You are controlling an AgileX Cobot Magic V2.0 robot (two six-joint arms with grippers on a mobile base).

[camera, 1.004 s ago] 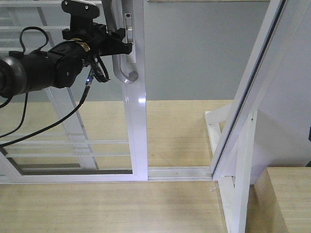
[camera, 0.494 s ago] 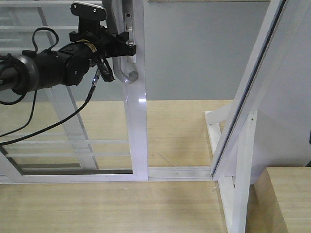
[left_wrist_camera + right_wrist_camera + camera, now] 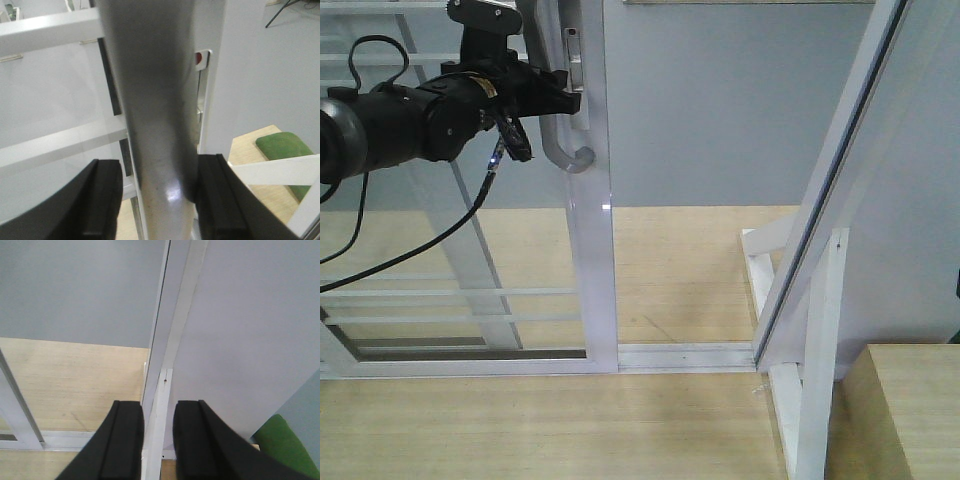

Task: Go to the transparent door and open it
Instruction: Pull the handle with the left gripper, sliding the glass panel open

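Observation:
The transparent door is a white-framed glass panel with thin white bars, standing at the left. Its curved silver handle sits on the right edge of the frame. My left gripper reaches in from the left and straddles that handle. In the left wrist view the handle fills the space between the black fingers of the left gripper. The right finger lies against it and a thin gap shows beside the left finger. My right gripper holds nothing, its fingers a little apart.
A slanted white-framed panel without a handle and its white post stand at the right. The floor track runs between the door and the post. A grey wall lies behind the opening. A wooden ledge is at lower right, with something green nearby.
The left gripper was already at the handle, then shifted slightly left with it. The door's edge has slid slightly to the left along the track.

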